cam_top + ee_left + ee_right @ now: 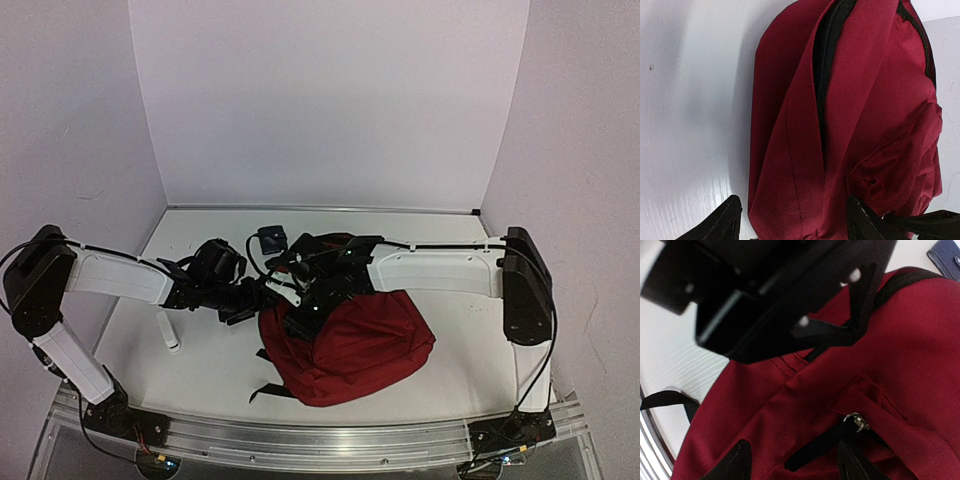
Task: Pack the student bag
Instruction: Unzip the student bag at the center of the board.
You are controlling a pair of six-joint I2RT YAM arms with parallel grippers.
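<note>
Student bag (350,345): soft, limp fabric, likely to sag when lifted. Left gripper (792,200) spread astride a fold of it; right gripper (794,445) spread around the zip pull (820,442), judged the soundest hold.

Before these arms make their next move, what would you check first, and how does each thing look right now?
1. The student bag lies flat on the table: ok.
2. Its mouth wide enough for packing: not ok, the zipper gap is a narrow slit.
3. The left tool placed: ok, jaws apart astride a fold of the bag.
4. The right tool lined up: ok, jaws apart, zipper pull just ahead.
5. Items packed: not ok, the blue pouch and white stick lie outside.
6. The left arm clear of the right arm: cannot tell, they crowd together above the bag.
</note>
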